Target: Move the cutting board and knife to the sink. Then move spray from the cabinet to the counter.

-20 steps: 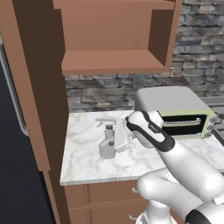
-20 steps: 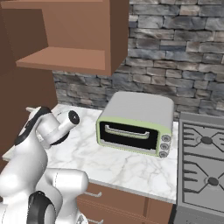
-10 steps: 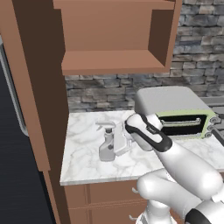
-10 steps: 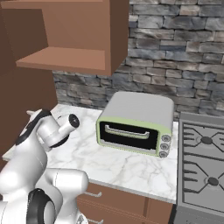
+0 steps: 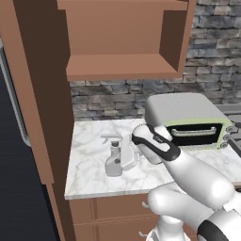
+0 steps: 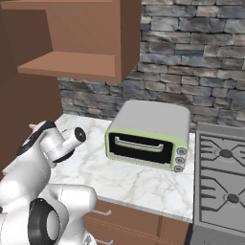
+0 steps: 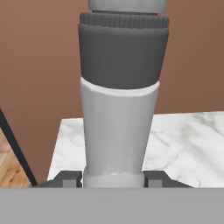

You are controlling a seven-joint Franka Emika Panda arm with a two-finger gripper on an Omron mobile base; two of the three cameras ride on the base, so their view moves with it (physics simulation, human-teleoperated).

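Note:
The spray [image 5: 113,161], a small grey-white bottle with a trigger head, is held upright just above the white marble counter [image 5: 92,141] near its left end. My gripper [image 5: 127,157] reaches it from the right and is shut on its body. In the hand view the spray [image 7: 118,122] fills the middle between my fingertips [image 7: 70,177], with my gripper [image 7: 113,177] closed at its lower part. Above hangs the open brown cabinet [image 5: 123,70], its shelf bare; it also appears as the cabinet [image 6: 72,62] in the right base view. The cutting board and knife are out of view.
A green-fronted toaster oven [image 5: 188,120] sits on the counter right of my arm, seen again as the toaster oven [image 6: 148,136]. A grey gas stove [image 6: 222,182] lies further right. A tall brown panel [image 5: 40,99] and a dark appliance [image 5: 16,155] border the counter's left end.
My gripper has carried the spray down and slightly left, closer to the counter. The toaster oven has not moved.

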